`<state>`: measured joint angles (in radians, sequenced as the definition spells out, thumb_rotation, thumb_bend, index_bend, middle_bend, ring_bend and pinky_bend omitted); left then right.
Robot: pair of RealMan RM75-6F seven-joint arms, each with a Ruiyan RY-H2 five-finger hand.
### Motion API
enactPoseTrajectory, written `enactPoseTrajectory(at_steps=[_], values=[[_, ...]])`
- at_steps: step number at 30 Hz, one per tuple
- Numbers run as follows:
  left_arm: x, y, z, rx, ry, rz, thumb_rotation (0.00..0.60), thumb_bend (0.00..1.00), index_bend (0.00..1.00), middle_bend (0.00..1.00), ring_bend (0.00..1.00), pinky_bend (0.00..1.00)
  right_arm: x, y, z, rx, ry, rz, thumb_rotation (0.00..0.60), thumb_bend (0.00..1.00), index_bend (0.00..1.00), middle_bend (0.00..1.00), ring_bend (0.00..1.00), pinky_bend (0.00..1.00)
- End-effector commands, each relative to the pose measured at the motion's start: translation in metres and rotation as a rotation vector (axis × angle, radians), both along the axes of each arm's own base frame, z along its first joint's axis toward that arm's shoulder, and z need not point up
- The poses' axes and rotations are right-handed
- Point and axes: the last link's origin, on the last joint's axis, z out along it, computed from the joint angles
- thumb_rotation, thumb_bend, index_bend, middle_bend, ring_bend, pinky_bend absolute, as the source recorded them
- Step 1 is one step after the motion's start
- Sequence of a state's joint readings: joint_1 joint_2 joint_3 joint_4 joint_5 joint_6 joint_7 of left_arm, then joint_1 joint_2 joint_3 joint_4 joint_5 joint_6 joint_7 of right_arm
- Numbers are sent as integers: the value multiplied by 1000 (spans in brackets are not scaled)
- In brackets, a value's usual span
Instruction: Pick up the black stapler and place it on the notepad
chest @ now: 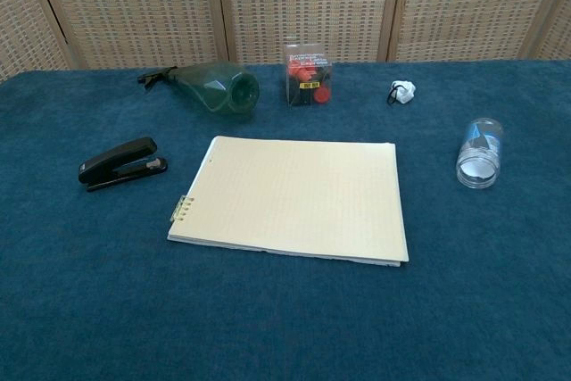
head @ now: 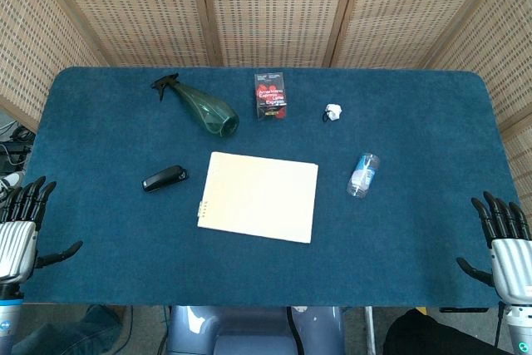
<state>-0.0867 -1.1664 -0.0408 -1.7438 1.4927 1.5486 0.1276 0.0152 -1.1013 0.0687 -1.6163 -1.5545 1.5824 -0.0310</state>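
Note:
The black stapler (head: pixel 164 179) (chest: pixel 120 163) lies on the blue tablecloth, just left of the cream notepad (head: pixel 259 196) (chest: pixel 294 197), apart from it. The notepad lies flat in the middle of the table with nothing on it. My left hand (head: pixel 21 226) hovers at the table's front left corner, fingers spread, holding nothing, well away from the stapler. At the front right corner my right hand (head: pixel 504 243) is likewise spread and empty. Neither hand shows in the chest view.
A green spray bottle (head: pixel 199 106) (chest: pixel 207 86) lies on its side behind the notepad. Beside it stands a small clear box with red contents (head: pixel 271 96) (chest: pixel 308 74). A small white object (head: pixel 333 111) (chest: pixel 402 91) and a lying clear bottle (head: pixel 363 175) (chest: pixel 479 152) sit to the right.

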Motion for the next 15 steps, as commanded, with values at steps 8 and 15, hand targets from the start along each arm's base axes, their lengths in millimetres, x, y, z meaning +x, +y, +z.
enactPoseTrajectory(at_steps=[8,15], values=[[-1,14,-11,-60,9,21,600,0,0,0,0,0,0,2,3,6,-12,-13,600,0,0,0,0,0],[1,85,-44,-161,-52,82,600,0,0,0,0,31,-1,-1,2,15,-20,-22,600,0,0,0,0,0]])
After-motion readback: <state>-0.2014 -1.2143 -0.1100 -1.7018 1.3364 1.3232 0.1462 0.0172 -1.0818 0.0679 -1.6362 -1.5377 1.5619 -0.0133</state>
